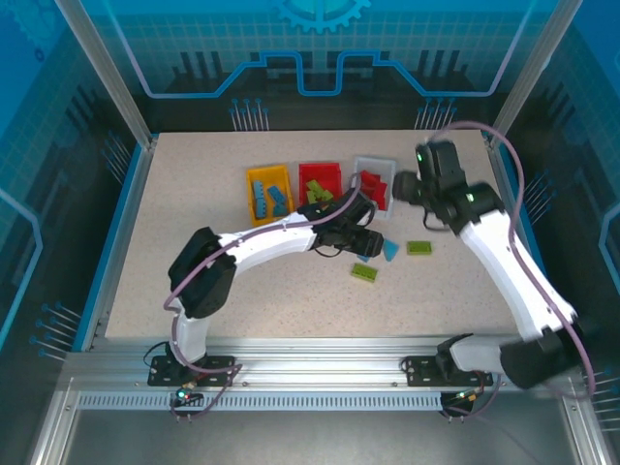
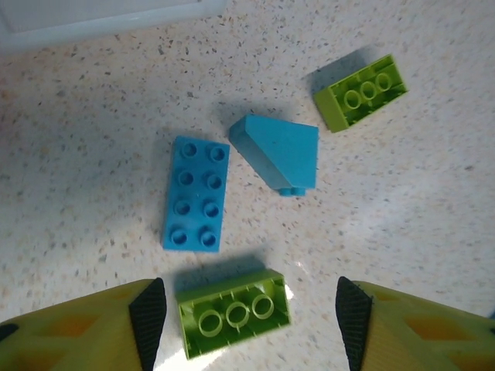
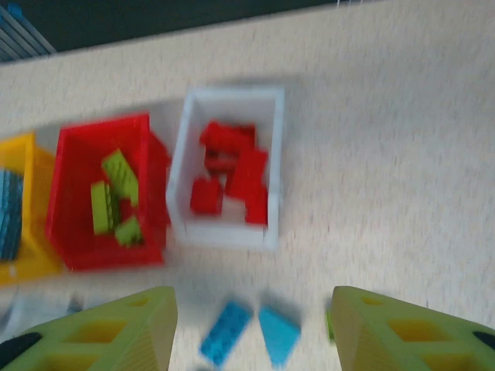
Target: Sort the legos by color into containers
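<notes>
My left gripper hangs part open well above the table, and an upside-down lime green lego lies below its fingers, untouched. Beyond it lie a flat blue lego, a blue wedge lego and another overturned green lego. From above, the left gripper is in front of the white bin. My right gripper is part open and empty, in the air over the white bin with its red legos. The red bin holds green legos; the yellow bin holds blue ones.
The three bins stand in a row at the table's back middle: yellow, red, white. Loose green legos and a blue wedge lie in front of them. The right wrist view is motion-blurred.
</notes>
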Robot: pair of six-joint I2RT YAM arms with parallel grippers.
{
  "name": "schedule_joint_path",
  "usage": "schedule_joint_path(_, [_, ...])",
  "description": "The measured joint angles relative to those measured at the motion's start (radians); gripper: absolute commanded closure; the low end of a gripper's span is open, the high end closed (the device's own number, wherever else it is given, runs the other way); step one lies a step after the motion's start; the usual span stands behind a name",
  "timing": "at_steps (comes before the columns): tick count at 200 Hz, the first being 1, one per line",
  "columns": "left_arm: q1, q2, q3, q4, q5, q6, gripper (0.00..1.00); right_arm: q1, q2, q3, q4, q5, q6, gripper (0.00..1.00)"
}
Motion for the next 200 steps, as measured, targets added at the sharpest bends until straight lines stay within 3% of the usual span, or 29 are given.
schedule_joint_path(37, [0.000, 0.128, 0.107, -0.043, -0.031, 0.121, 0.35, -0.005, -0.293, -0.340, -0.006, -0.116, 0.075, 0.43])
schedule_joint_path(80, [-0.001, 0.225, 0.175, -0.067, -0.046, 0.200, 0.34, -0.005, -0.515, -0.477, -0.063, -0.190, 0.164, 0.44])
schedule_joint_path(117, [-0.008, 0.295, 0.228, -0.086, -0.065, 0.235, 0.37, -0.005, -0.538, -0.482, -0.092, -0.223, 0.203, 0.44])
schedule_joint_path(152, [-0.018, 0.335, 0.251, -0.098, -0.125, 0.253, 0.66, -0.003, -0.530, -0.482, -0.091, -0.239, 0.222, 0.45])
schedule_joint_path(200, [-0.029, 0.277, 0.174, -0.064, -0.217, 0.252, 0.71, 0.013, -0.511, -0.483, -0.069, -0.268, 0.215, 0.46])
